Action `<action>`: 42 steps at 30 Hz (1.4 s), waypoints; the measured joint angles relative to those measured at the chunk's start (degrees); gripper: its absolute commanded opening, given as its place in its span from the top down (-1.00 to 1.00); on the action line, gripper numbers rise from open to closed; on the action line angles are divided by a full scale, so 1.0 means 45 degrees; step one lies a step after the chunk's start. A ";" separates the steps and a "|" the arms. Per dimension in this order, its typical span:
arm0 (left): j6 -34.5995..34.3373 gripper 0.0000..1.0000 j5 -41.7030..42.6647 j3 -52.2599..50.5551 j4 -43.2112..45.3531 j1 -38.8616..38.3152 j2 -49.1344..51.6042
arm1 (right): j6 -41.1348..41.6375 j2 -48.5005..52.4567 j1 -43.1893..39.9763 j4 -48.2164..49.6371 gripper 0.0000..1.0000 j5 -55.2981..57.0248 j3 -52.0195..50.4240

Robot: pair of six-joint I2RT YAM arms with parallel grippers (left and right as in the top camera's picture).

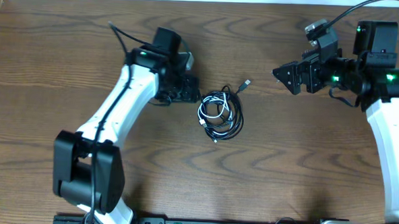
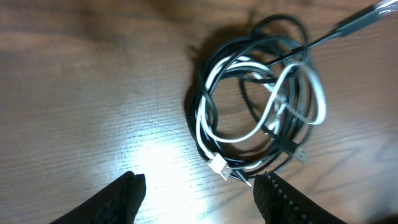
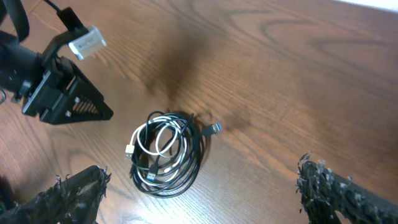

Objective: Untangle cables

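At centre of table (image 1: 298, 170): cables (image 1: 220, 113) coiled in one tangle | left gripper (image 1: 189, 95) just left of them, fingers parted, empty | right gripper (image 1: 287, 76) well right, spread wide, empty

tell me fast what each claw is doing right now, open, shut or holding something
Left claw: open, empty, next to the cables.
Right claw: open, empty, well away from the cables.
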 measured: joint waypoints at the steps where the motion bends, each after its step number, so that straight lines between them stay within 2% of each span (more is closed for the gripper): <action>1: -0.0058 -0.09 -0.0102 0.0000 -0.0024 -0.0097 0.0117 | 0.0034 0.0087 0.0000 -0.0005 -0.90 0.0015 0.0000; 4: -0.0437 0.07 -0.0408 0.0000 -0.0034 -0.0282 0.0631 | 0.0136 0.0359 0.0000 -0.0010 -0.88 0.0034 0.0000; 14: -0.1083 0.07 -0.0651 0.0000 0.0792 -0.0500 0.2084 | 0.0233 0.0602 0.0083 0.0112 -0.88 0.0039 -0.0005; 24: -0.1273 0.08 -0.0680 0.0000 0.2186 -0.0957 0.2259 | 0.0238 0.0602 0.0418 0.0282 -0.88 0.0044 -0.0005; 28: -0.1316 0.18 -0.0685 0.0000 0.2327 -0.0957 0.2395 | 0.0238 0.0602 0.0515 0.0287 -0.88 0.0039 -0.0005; 35: -0.1355 0.21 -0.0690 0.0000 0.2584 -0.0991 0.2725 | 0.0238 0.0602 0.0583 0.0301 -0.88 0.0039 -0.0005; 42: -0.1360 0.35 -0.0923 0.0000 0.2662 -0.1030 0.2725 | 0.0238 0.0602 0.0661 0.0296 -0.88 0.0039 -0.0005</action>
